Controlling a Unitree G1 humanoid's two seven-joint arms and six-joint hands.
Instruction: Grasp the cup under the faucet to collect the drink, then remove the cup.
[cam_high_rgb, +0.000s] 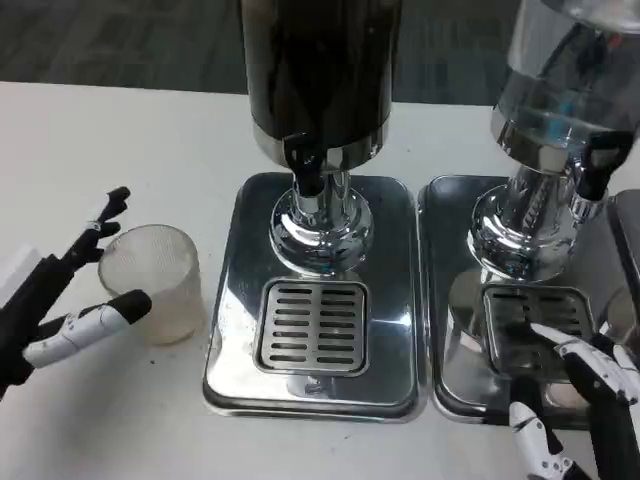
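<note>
Head view of a white worktop (120, 420) carrying two beverage dispensers. The frosted translucent cup (155, 280) is standing upright on the worktop, to the left of the dark dispenser (320, 70) and just beside the left edge of its chrome base tray (232, 300); it is not sitting under the black faucet (303, 165), which is pointing down over the slotted drain grate (313, 327). The left hand (70, 300) is reaching in from the left edge with its fingers spread apart around the cup: the upper fingers are lying along the rim's far-left side and the lower white finger is crossing the near side of the wall. Whether they are pressing the cup or merely touching it cannot be told. The right hand (585, 400) is hovering at the lower right, fingers apart and holding nothing, over the front of the second chrome tray (450, 300) beneath the clear dispenser (570, 90), whose own black tap (600, 160) is facing forward.
</note>
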